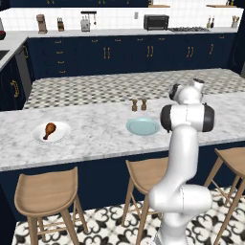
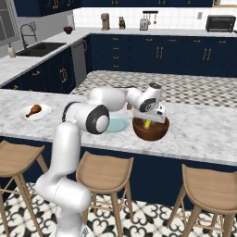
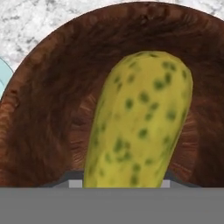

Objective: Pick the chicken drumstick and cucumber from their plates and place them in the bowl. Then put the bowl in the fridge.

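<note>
My gripper [image 2: 148, 119] hangs just over the dark reddish-brown bowl [image 2: 151, 133] on the marble island, shut on the yellow-green speckled cucumber [image 3: 140, 118]. The cucumber [image 2: 147, 123] points down into the bowl's hollow [image 3: 52, 100]; whether it touches the bottom I cannot tell. Left of the bowl lies the pale blue plate [image 2: 116, 125] [image 1: 142, 126], bare. Far left on the island the brown drumstick [image 1: 49, 130] [image 2: 33, 110] rests on the white plate [image 1: 63, 134] [image 2: 24, 114]. The fridge is out of view.
Two small brown shakers [image 1: 139, 104] stand behind the blue plate. Wooden stools [image 1: 47, 191] [image 2: 104, 173] line the island's near side. Navy cabinets and a back counter with a toaster oven [image 1: 156, 22] lie beyond; a sink [image 2: 39, 48] is at the left.
</note>
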Controlling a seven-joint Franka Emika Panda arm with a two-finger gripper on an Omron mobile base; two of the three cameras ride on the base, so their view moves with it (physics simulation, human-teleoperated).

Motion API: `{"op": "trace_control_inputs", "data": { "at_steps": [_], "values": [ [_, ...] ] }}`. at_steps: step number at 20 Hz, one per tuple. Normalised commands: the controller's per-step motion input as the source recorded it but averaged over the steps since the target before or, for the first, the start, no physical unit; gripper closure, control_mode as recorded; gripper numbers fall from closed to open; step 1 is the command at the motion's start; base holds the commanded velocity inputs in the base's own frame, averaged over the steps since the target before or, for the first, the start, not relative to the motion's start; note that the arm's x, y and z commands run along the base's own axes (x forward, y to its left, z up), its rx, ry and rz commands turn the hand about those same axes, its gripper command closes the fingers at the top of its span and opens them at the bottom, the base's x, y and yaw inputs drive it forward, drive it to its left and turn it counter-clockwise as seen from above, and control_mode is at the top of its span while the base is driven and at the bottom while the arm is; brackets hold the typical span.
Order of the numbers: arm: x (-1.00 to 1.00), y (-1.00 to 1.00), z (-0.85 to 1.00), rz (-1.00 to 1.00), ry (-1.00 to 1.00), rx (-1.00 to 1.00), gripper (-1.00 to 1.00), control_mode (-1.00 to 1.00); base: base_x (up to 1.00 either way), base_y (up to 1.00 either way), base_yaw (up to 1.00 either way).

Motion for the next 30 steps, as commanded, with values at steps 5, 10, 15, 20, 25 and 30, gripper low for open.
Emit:
{"op": "trace_control_inputs", "data": {
  "at_steps": [5, 10, 15, 20, 25, 30],
  "values": [
    [0.21, 0.0, -0.26, 0.02, 0.01, -0.02, 1.0, -1.0, 0.0, 0.0, 0.0],
    [0.12, 0.0, -0.25, 0.02, 0.01, -0.05, -1.0, -1.0, 0.0, 0.0, 0.0],
    [0.21, 0.0, -0.06, 0.03, 0.0, -0.02, -1.0, -1.0, 0.0, 0.0, 0.0],
    [0.02, 0.0, 0.21, 0.06, 0.02, 0.0, -1.0, -1.0, 0.0, 0.0, 0.0],
    [-0.14, 0.0, 0.7, 0.04, 0.0, 0.0, -1.0, -1.0, 0.0, 0.0, 0.0],
    [-0.94, 0.27, 0.44, 0.01, 0.0, 0.0, -1.0, -1.0, 0.0, 0.0, 0.0]
  ]
}}
